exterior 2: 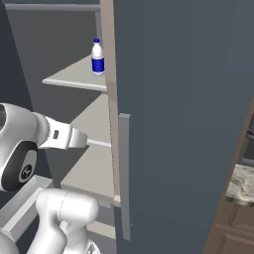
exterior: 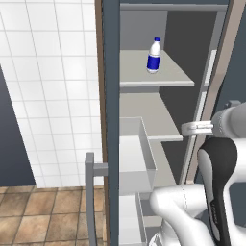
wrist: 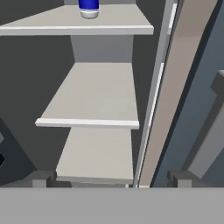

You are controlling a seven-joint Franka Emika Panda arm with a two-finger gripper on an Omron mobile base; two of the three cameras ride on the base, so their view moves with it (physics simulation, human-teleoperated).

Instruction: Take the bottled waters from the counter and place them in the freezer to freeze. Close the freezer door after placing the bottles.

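Observation:
One bottled water, whitish with a blue cap and blue label, stands upright on the freezer's upper shelf; it also shows in the right base view, and its base shows at the top of the hand view. My gripper is open with nothing between its fingers. It points into the freezer at the level of the middle shelf, well below the bottle. The freezer door stands open, edge-on, with its grey bar handle on its left side.
A white door bin juts out beside the shelves. A tan edge strip and a wide slate panel with a bar handle bound the freezer on the right. A bit of the counter shows far right.

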